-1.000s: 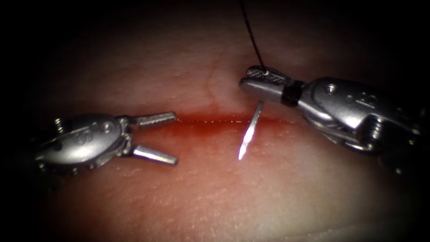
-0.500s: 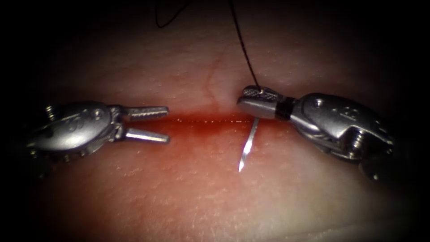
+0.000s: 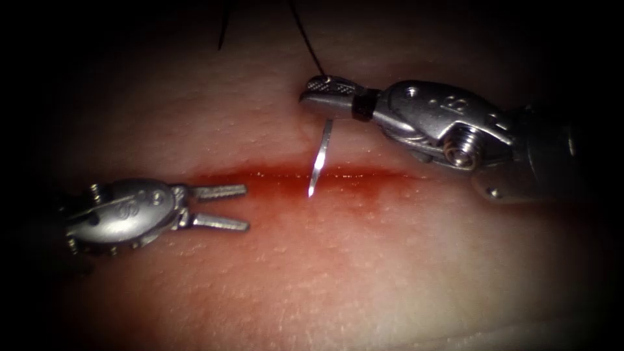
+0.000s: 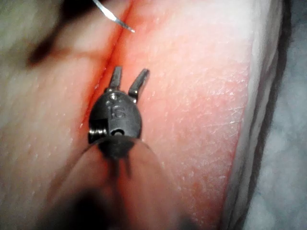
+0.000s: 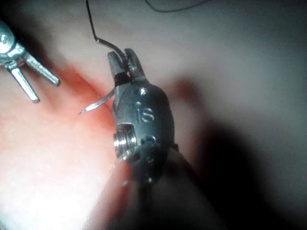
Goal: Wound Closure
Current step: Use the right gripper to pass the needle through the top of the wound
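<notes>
My right tool point(image 3: 325, 96) is shut on the curved needle point(image 3: 319, 156) near its thread end, above the far side of the cut point(image 3: 364, 175). The needle hangs down with its tip over the red line of the cut, and it looks free of the tissue point(image 3: 338, 273). Black thread point(image 3: 305, 36) runs up from the jaws. At the cut's left end my left tool point(image 3: 246, 208) stands open and holds nothing. The left wrist view has those open jaws point(image 4: 129, 73) beside the cut, with the needle tip point(image 4: 117, 19) beyond them. The right wrist view has the right tool point(image 5: 123, 56) gripping the needle point(image 5: 96, 104).
Red fluid point(image 3: 273, 188) lies along the cut and stains the near lip. A second stretch of thread point(image 3: 224, 29) hangs at the far side. The tissue's cut edge point(image 4: 259, 110) drops off beside the left tool. The left tool point(image 5: 29, 72) also appears in the right wrist view.
My right tool has carried the needle up and to the left, so its tip now sits over the cut. The left tool has dropped slightly and its jaws are narrower.
</notes>
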You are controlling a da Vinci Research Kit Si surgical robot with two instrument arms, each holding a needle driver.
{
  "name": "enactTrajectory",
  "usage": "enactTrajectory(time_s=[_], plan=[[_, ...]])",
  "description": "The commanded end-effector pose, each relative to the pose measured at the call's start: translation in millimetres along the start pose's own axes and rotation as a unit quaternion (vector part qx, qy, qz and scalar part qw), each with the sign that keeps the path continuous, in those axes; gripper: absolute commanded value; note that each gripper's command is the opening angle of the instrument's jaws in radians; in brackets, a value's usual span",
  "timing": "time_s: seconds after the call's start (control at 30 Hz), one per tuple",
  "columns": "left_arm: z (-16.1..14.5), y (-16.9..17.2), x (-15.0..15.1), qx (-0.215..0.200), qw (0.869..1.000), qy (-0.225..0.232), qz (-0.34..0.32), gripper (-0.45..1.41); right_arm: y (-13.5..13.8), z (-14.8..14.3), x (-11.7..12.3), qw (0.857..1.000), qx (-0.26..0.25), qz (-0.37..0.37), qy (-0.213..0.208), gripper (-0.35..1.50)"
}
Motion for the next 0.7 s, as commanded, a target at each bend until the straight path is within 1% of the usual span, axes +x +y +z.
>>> enactTrajectory(time_s=[0.03,0.1,0.13,0.2,0.37,0.47,0.7], plan=[[1.1,-0.1,-1.0,0.001,1.000,-0.014,0.005,0.00,0.4,2.3,0.4,1.000,0.005,-0.028,0.005,-0.35],[1.3,-0.1,-1.6,-0.001,1.000,-0.029,0.010,0.00,0.7,3.1,0.6,0.999,0.007,-0.046,0.008,-0.35],[1.5,0.0,-2.3,-0.004,0.999,-0.048,0.006,0.00,1.0,3.9,0.9,0.998,0.012,-0.058,0.013,-0.35],[1.7,0.0,-3.0,-0.004,0.998,-0.065,0.008,0.00,1.5,4.8,1.3,0.997,0.018,-0.074,0.019,-0.35],[1.7,-0.7,-3.5,0.017,0.996,-0.085,0.006,-0.01,1.7,6.5,1.8,0.994,0.033,-0.102,0.027,-0.35],[1.8,-0.9,-4.0,0.029,0.995,-0.097,0.004,-0.03,1.5,7.9,2.0,0.990,0.040,-0.131,0.041,-0.35],[2.0,-1.0,-5.5,0.038,0.991,-0.125,-0.005,-0.03,1.4,9.7,1.9,0.982,0.038,-0.178,0.053,-0.35]])
